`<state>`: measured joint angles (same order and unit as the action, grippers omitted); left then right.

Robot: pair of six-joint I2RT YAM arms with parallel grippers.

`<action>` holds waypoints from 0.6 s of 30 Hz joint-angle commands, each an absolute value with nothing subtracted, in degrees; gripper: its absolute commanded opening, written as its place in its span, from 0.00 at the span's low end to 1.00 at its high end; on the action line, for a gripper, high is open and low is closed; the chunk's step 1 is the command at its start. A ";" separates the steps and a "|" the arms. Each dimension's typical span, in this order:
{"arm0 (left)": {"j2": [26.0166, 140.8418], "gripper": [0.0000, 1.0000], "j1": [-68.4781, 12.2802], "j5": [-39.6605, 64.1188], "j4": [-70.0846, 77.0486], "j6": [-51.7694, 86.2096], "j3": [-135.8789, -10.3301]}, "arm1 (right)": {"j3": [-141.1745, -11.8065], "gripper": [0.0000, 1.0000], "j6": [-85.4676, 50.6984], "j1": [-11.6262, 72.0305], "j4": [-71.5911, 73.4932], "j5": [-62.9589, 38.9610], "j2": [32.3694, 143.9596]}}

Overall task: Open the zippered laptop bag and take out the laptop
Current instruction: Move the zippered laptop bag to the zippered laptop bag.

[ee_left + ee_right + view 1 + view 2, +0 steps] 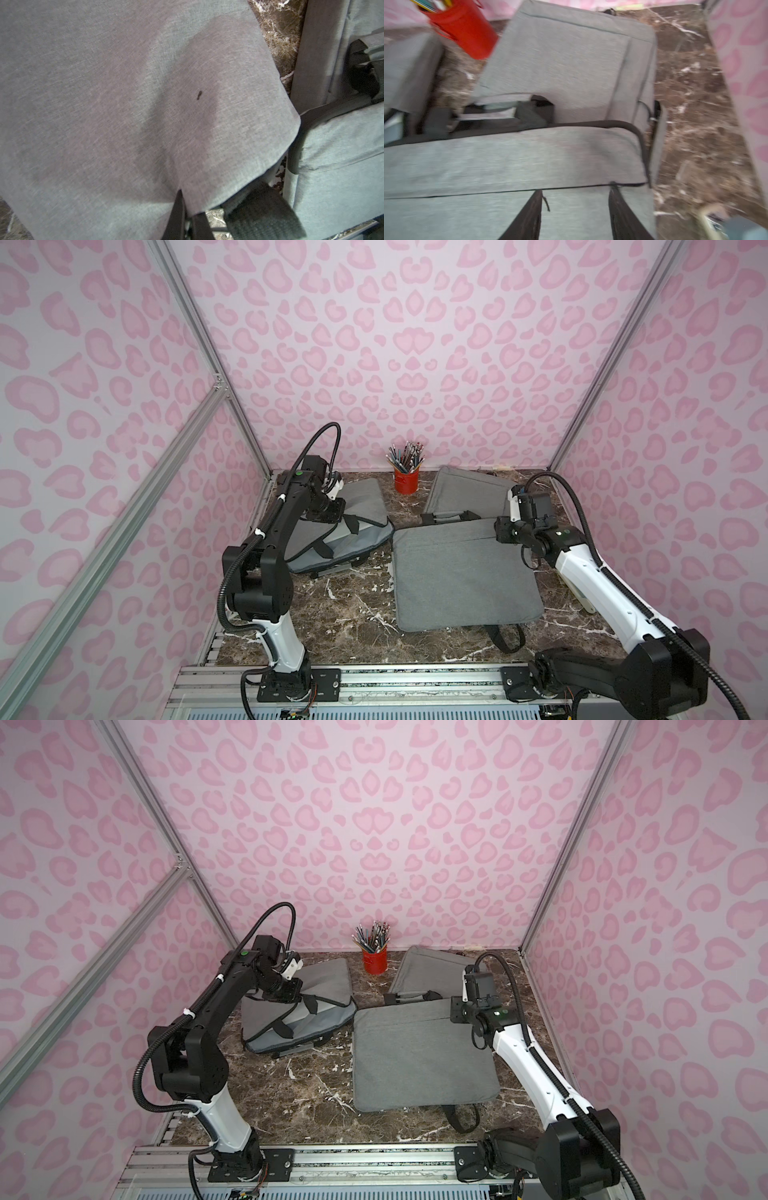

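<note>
A grey laptop bag (365, 502) (326, 979) lies unzipped at the left. My left gripper (330, 512) (185, 209) is shut on its top flap (145, 104) and holds it raised. Under the flap shows a pale flat slab (334, 536) crossed by black straps, apparently the laptop. A second grey bag (457, 576) (419, 1056) lies flat and zipped in the middle. My right gripper (505, 531) (576, 199) hovers open over its far right corner. The bag's zip line runs just past the fingertips, with a short pull cord (546, 204) beside one finger.
A third grey bag (465, 489) (560, 58) leans at the back right. A red cup of pencils (406, 481) (375, 961) stands at the back centre. A black strap (505, 639) loops off the middle bag's front edge. Patterned walls close in on three sides.
</note>
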<state>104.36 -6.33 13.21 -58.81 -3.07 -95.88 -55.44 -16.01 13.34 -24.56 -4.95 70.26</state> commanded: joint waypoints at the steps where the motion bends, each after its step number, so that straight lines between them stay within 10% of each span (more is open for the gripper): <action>1: 104.63 0.02 -6.32 17.43 -60.96 -1.20 -97.65 | -48.61 0.57 -29.60 16.73 -3.59 -20.20 68.03; 18: 108.41 0.02 -5.60 20.71 -65.07 5.79 -105.46 | -50.63 0.66 -59.22 41.68 26.68 -12.25 90.12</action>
